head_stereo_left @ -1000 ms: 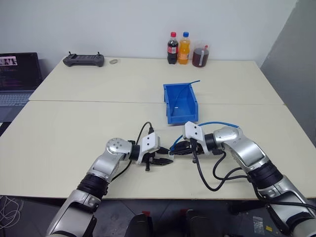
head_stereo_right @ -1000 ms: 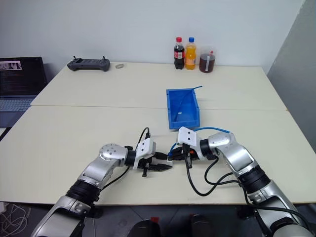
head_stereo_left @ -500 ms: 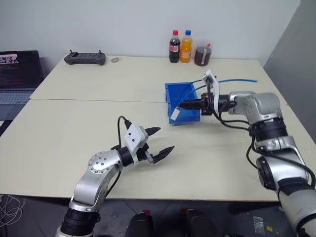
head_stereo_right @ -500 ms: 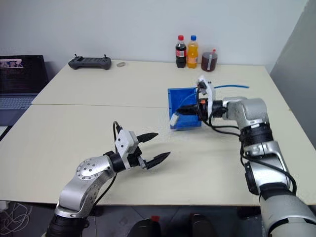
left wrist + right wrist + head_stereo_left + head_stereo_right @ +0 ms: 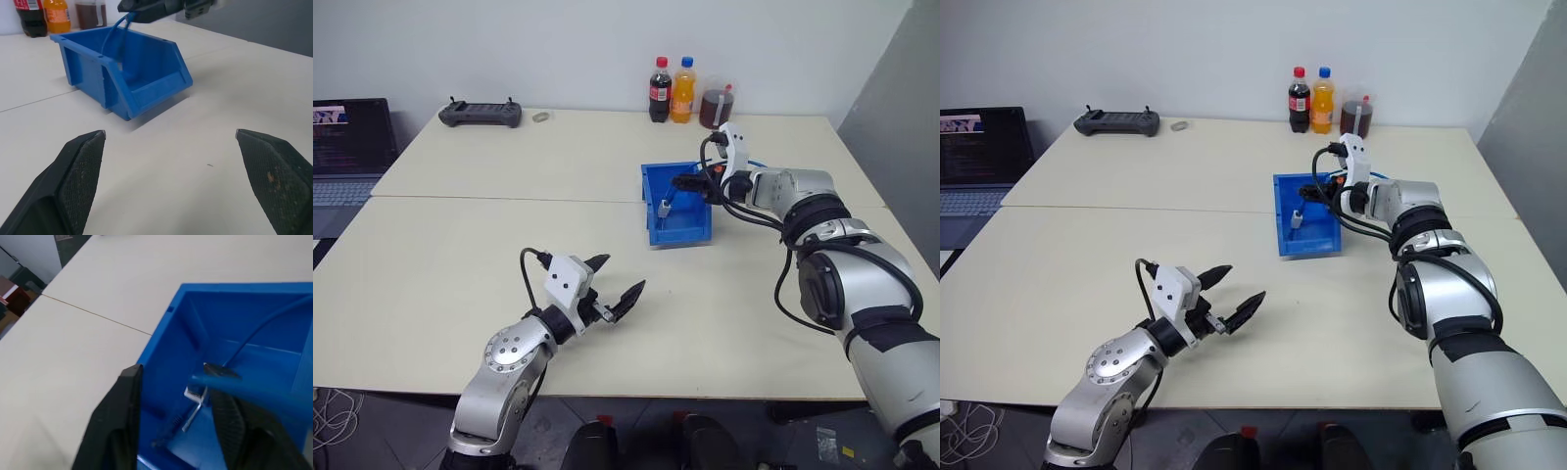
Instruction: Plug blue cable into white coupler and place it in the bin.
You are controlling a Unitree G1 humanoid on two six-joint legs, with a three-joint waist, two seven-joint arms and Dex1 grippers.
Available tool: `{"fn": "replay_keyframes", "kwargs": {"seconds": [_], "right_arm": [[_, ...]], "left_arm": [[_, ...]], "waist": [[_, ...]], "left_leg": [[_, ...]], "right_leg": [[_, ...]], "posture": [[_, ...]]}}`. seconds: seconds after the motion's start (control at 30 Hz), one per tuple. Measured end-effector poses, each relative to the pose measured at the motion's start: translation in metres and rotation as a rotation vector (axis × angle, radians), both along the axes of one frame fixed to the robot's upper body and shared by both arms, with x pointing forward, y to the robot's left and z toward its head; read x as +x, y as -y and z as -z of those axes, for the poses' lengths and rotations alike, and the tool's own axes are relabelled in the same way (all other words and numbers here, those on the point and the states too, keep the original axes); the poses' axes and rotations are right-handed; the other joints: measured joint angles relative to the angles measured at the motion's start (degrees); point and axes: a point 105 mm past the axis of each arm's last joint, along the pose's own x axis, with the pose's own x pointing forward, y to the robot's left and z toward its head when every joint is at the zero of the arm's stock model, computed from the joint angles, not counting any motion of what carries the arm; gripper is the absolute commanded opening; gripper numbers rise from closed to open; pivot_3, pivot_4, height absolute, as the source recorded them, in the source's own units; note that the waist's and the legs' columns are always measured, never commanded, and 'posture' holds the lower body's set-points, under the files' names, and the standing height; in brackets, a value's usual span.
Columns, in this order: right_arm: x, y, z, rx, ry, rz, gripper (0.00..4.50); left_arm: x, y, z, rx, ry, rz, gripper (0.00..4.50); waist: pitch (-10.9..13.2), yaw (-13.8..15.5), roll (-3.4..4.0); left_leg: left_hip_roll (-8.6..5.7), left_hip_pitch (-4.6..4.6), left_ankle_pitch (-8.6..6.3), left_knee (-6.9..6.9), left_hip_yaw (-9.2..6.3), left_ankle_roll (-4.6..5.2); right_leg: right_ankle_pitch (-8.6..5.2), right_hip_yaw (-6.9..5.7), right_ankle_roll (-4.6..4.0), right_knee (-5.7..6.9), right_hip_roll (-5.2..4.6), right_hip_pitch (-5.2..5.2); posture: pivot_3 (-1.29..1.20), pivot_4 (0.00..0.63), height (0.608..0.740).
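- Surface: two pale cream tables [image 5: 509,264] pushed together, their seam running under the bin [image 5: 677,207], which stands open-topped near the centre.
- Room: plain white wall behind; far beyond the bin stand a cola bottle [image 5: 659,90], an orange soda bottle [image 5: 682,90] and a brown-filled jar [image 5: 713,109]; a black controller [image 5: 480,115] and a laptop [image 5: 347,147] lie well to the bin's left.
- Right gripper [image 5: 1317,184]: above the bin, jaws parted; the blue cable [image 5: 113,36] hangs from it into the bin, the white coupler [image 5: 663,207] dangling inside.
- Left gripper [image 5: 612,284]: well in front of the bin, jaws spread wide, empty.
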Motion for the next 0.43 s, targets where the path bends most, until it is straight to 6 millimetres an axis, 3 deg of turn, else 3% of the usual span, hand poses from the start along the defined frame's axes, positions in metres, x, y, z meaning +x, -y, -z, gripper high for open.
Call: {"fn": "replay_keyframes", "kwargs": {"seconds": [0.23,0.37,0.43], "right_arm": [[0.005,0.015,0.0,-0.065,0.026,0.065,4.33],[0.007,0.035,-0.003,-0.124,0.041,0.095,4.46],[0.005,0.051,-0.005,-0.234,0.086,0.071,4.46]], "left_arm": [[0.002,0.001,-0.004,0.001,-0.002,0.014,4.5],[0.006,0.001,-0.005,-0.006,-0.021,0.0,4.5],[0.012,-0.001,-0.001,-0.035,-0.059,-0.053,4.5]], "waist": [[0.0,0.1,0.0],[0.0,0.0,0.01],[0.0,0.1,0.02]], "left_leg": [[0.0,0.0,0.01,0.0,-0.01,-0.01],[0.0,0.0,0.01,-0.01,0.0,-0.01],[0.0,-0.01,0.01,-0.01,-0.02,-0.01]], "right_leg": [[0.0,-0.01,0.0,0.01,0.0,0.0],[0.0,0.0,0.0,-0.01,0.0,0.0],[0.0,-0.02,0.0,-0.03,0.0,0.0]], "posture": [[0.0,0.15,0.74],[0.0,0.15,0.74],[0.0,0.15,0.74]]}}
